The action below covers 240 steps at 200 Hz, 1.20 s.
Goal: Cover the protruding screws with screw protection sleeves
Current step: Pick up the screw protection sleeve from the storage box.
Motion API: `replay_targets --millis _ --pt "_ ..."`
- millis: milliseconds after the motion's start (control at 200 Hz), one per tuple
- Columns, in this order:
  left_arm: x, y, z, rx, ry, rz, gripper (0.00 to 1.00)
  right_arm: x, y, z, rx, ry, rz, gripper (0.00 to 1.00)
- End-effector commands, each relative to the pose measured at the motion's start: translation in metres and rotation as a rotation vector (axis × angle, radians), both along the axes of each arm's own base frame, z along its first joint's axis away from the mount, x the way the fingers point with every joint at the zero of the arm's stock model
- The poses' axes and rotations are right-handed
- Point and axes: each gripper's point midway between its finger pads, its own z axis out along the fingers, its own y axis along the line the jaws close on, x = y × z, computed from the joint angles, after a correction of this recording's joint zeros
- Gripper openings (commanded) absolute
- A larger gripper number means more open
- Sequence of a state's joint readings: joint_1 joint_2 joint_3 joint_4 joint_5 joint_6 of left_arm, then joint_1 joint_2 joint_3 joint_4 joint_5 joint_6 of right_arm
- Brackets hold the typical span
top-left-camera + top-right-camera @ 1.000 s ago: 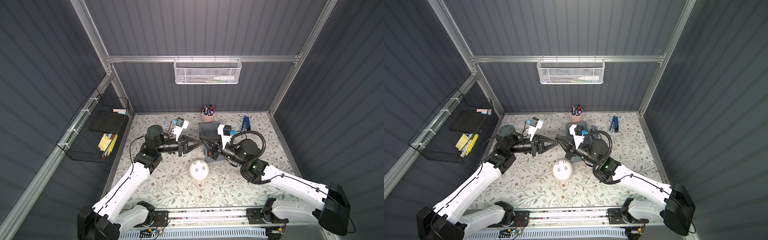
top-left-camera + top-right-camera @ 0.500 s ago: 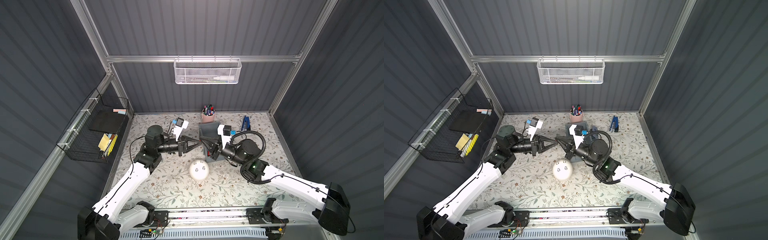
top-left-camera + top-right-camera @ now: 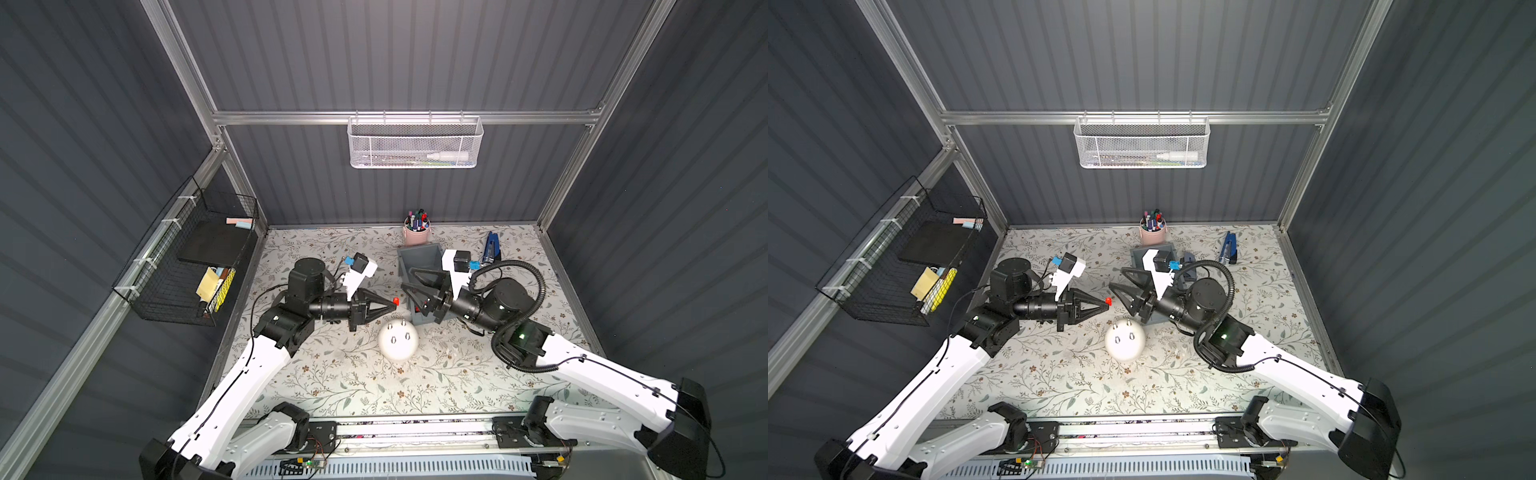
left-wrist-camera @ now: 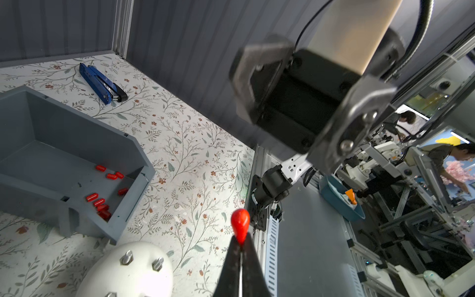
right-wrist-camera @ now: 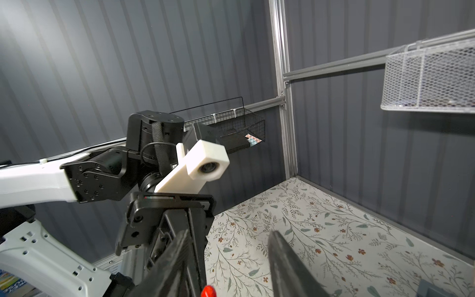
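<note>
Since the left gripper (image 3: pixel 390 302) is clamped tight on 1 red sleeve (image 3: pixel 396 301) at the very tips of its jaws, most of the cap juts out beyond them, seemingly so that its free end can be steered onto a stud. Seen from the left wrist, the sleeve (image 4: pixel 240 223) looks glossy and soft: rounded at the far end, squeezed narrow where the jaws pinch it. Facing these jaws tip to tip, the right gripper (image 3: pixel 406 277) has its jaws parted and empty, with the sleeve close beside their tips but not touching them. I judge this a hand-over pose, with the left arm as carrier. Just below and beside the left jaw tips sits the white dome (image 3: pixel 398 345), smooth and matte, with all 4 protruding screws (image 3: pixel 403 322) bare, short silvery stubs. Behind the right jaws lies the grey bin (image 4: pixel 77 133), rigid plastic, with spare sleeves (image 4: pixel 91 197) loose near its low front lip, probably kept within reach for repeat picks.
</note>
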<state>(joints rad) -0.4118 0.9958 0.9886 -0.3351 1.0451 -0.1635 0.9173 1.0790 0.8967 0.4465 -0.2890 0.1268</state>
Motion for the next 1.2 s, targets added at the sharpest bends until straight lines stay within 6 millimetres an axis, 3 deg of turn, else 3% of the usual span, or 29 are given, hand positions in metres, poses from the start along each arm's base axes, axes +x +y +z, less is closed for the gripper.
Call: replay_targets --millis 0,170,300,495,590,1196 --pt "-0.03 0.013 0.002 0.071 -0.114 -0.065 0.0 -0.028 0.0 0.013 -0.121 -0.031 0.123 0.47" --pt "-0.058 0.025 -0.002 0.116 -0.218 -0.126 0.0 -0.052 0.0 0.001 -0.297 0.026 0.268 0.39" --pt "-0.069 0.029 -0.002 0.125 -0.252 -0.152 0.0 -0.07 0.005 -0.015 -0.401 0.074 0.407 0.37" --pt "-0.071 0.029 -0.001 0.119 -0.247 -0.163 0.0 -0.08 0.012 -0.024 -0.44 0.117 0.505 0.35" --pt "-0.072 0.028 0.001 0.108 -0.235 -0.174 0.0 -0.076 0.022 -0.038 -0.48 0.152 0.524 0.35" --pt "-0.07 0.025 0.003 0.091 -0.209 -0.184 0.0 -0.089 0.038 -0.055 -0.563 0.194 0.619 0.27"
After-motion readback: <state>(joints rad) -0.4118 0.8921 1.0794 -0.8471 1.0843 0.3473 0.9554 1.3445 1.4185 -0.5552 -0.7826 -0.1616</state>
